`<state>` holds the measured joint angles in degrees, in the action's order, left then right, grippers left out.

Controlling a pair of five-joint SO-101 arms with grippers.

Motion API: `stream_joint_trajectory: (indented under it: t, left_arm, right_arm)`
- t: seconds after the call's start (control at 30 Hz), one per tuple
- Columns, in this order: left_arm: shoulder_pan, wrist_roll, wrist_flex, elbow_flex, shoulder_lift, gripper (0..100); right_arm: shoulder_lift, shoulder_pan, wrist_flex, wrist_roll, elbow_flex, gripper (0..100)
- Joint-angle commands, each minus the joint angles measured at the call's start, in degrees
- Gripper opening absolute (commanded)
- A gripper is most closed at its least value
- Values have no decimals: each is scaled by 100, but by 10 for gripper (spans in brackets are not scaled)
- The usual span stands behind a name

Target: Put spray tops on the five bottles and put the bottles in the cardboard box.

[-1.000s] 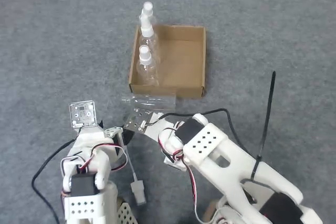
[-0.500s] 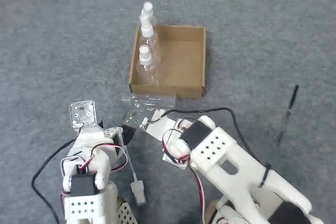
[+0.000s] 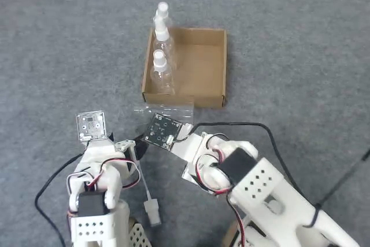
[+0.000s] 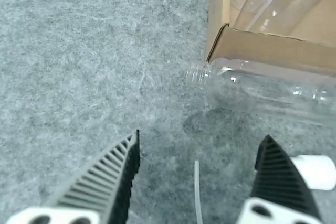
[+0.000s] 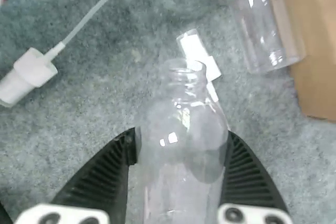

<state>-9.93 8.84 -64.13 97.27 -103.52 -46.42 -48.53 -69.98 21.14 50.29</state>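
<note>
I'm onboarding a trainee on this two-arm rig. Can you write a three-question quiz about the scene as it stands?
1. True or false: the left gripper is open and empty.
2. The held bottle in the right gripper is: A) capped, B) open-necked, uncapped, C) crushed flat.
3. Fill in: the lying bottle rests on its side just outside the cardboard ___.
Key: 1 true; 2 B; 3 box.

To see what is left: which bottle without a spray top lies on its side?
The clear bottle lying along the cardboard box's front wall, outside it. The other open bottle is held in the right gripper.
</note>
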Motion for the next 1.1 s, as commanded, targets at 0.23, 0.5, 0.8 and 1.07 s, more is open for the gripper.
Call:
stream_joint_trajectory:
  t: [0.23, 0.5, 0.8, 1.07]
  left_arm:
    - [-35, -62, -26, -75, -70, 334]
    - [-9, -62, -26, -75, -70, 334]
    - [-9, -62, -26, -75, -70, 334]
    - [-9, -62, -26, -75, -88, 334]
  right_arm:
    - [-989, -13, 365, -62, 369, 133]
    - [-1473, 470, 646, -62, 615, 133]
    - [-1974, 541, 857, -299, 897, 132]
    - [-2202, 549, 945, -299, 1029, 132]
